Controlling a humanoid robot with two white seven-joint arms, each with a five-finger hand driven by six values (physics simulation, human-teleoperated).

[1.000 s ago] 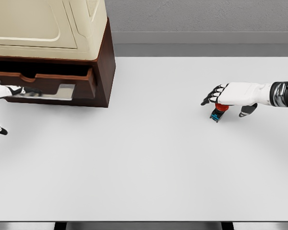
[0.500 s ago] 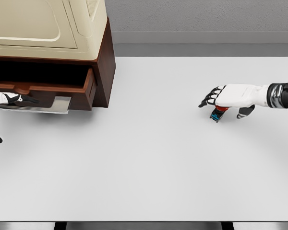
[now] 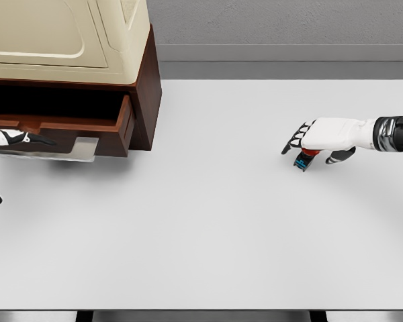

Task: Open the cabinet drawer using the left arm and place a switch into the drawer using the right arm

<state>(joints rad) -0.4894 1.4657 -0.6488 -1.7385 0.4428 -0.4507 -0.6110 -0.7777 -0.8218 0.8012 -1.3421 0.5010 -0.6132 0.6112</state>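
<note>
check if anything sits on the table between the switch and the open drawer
Nothing visible does. The switch lies under the right hand, and the table is bare from there across to the drawer, which is pulled out with the left hand at its front.

A white table (image 3: 208, 228) is spread beneath and well beyond both hands, its near edge seen at the bottom of the view. A cream-coloured appliance (image 3: 60, 37) is set up and to the right of the left hand. A grey wall (image 3: 282, 23) is seen far behind the right hand.
</note>
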